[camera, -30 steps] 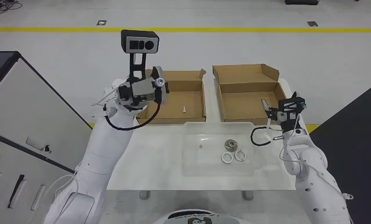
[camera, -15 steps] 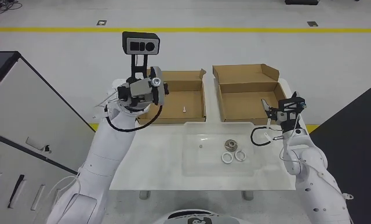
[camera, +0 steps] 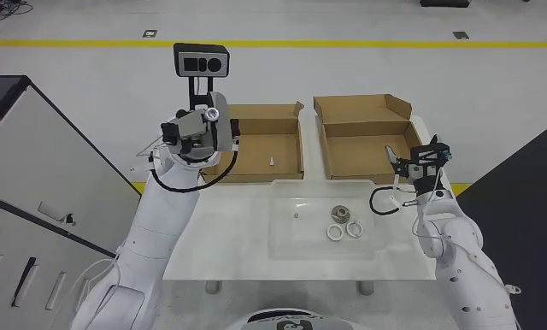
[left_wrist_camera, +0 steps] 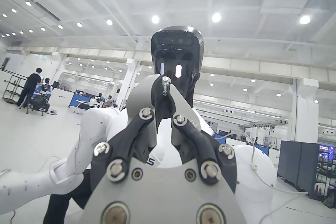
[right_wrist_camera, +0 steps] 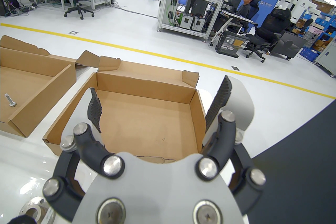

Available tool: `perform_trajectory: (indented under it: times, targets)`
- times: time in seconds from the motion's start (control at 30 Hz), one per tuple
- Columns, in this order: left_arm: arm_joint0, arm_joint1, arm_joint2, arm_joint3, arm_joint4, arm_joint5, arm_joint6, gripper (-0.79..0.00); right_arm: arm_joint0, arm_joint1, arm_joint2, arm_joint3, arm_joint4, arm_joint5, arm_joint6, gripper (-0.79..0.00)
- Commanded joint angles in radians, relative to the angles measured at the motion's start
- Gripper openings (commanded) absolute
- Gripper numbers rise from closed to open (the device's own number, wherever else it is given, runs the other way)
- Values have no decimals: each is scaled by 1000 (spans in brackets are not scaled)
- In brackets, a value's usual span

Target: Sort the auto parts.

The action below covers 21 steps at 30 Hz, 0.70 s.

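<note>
You are working at a white bench (camera: 231,244) with 2 open cardboard boxes along its far side. Seen from above, the left box (camera: 286,142) sits at 11 o'clock of the clear tray (camera: 299,240) and the right box (camera: 367,155) at 1 o'clock.

The left pincer (left_wrist_camera: 162,90) is raised high near the left box's 9 o'clock edge and tipped back toward the robot. It is pinching a small threaded bolt (left_wrist_camera: 165,85) at the very fingertips. The right pincer (right_wrist_camera: 159,89) is spread with nothing in it, hovering by the right box's 3 o'clock wall.

In the tray lie a dark flanged hub (camera: 340,214) and, at its 6 o'clock, 2 white rings (camera: 335,232). A lone bolt (camera: 271,160) already lies on the left box's floor, so that box looks like the bolt bin.

The step in hand, as I read it, is delivering the threaded bolt there.
- **Wrist:** Turn it so the tips face down before you travel. The grip looks shallow, and the bolt could slip if swung.
- **Travel:** Carry toward 3 o'clock until you are well inside the box walls, then come down low.
- **Release:** Spread the pincer only when you are low, so the bolt drops short and does not bounce out.
- **Right arm:** Leave it parked, since it is well apart from your path.
</note>
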Motion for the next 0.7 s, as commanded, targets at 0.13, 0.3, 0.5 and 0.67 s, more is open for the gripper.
perform_trajectory:
  times: [0.13, 0.3, 0.5, 0.67]
  targets:
    - [19, 9, -27, 12, 134, 31, 55, -785, 0, 0, 0, 0, 0, 0, 0, 0]
    - [22, 32, -84, 48, 431, 85, 81, -785, 0, 0, 0, 0, 0, 0, 0, 0]
    - [24, 56, -113, 81, 711, 179, 94, -785, 0, 0, 0, 0, 0, 0, 0, 0]
    - [0, 72, -119, 134, 893, 196, 91, -785, 0, 0, 0, 0, 0, 0, 0, 0]
